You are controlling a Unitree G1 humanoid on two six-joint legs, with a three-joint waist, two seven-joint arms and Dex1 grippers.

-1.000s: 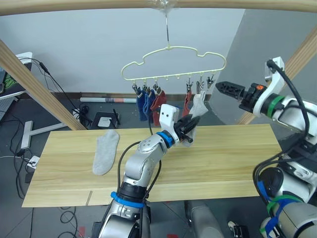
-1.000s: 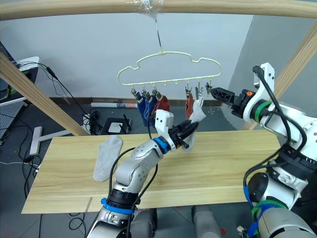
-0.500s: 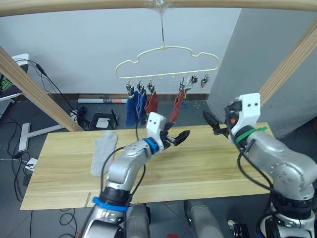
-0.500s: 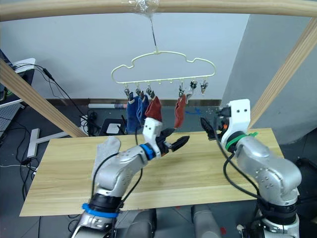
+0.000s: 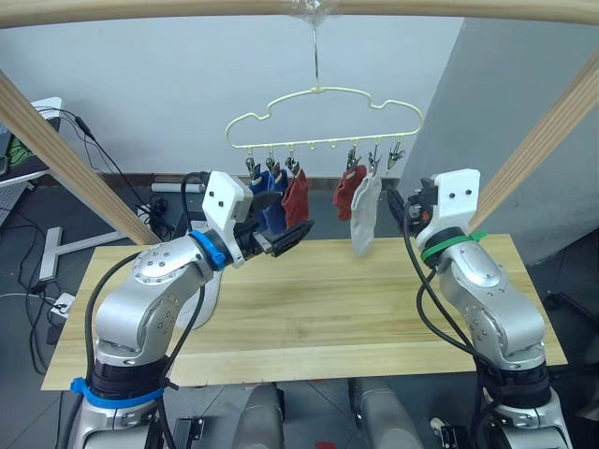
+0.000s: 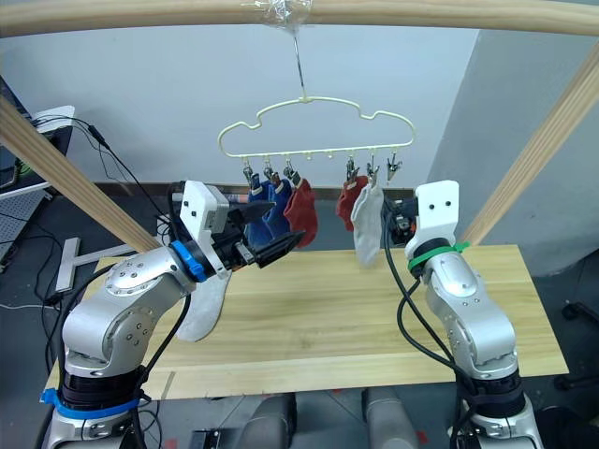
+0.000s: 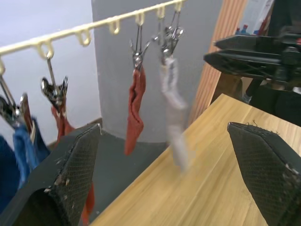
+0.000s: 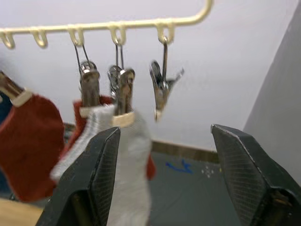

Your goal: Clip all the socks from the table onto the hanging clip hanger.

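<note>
The pale yellow clip hanger (image 5: 323, 112) hangs from the top pole. Clipped to it are two blue socks (image 5: 268, 204), two rust red socks (image 5: 298, 195) and one light grey sock (image 5: 365, 217). Its end clip (image 8: 160, 89) is bare. Another grey sock (image 6: 204, 307) lies on the table (image 5: 374, 299), partly hidden behind my left arm. My left gripper (image 5: 285, 231) is open and empty, just left of the hanging socks, level with the blue ones. To the right of the grey hanging sock, my right gripper (image 5: 399, 208) is open too, its fingers (image 8: 101, 165) below the bare clip.
Round wooden frame poles run across the top (image 5: 187, 7) and slant down at the left (image 5: 65, 159) and right (image 5: 552, 122). A grey partition (image 5: 505, 84) stands behind on the right. Cables and a floor stand (image 5: 56, 253) lie beyond the table's left end.
My left gripper opened and let go of the grey sock, which now hangs clipped, then drew back to the left. My right arm moved lower and its jaws narrowed a little.
</note>
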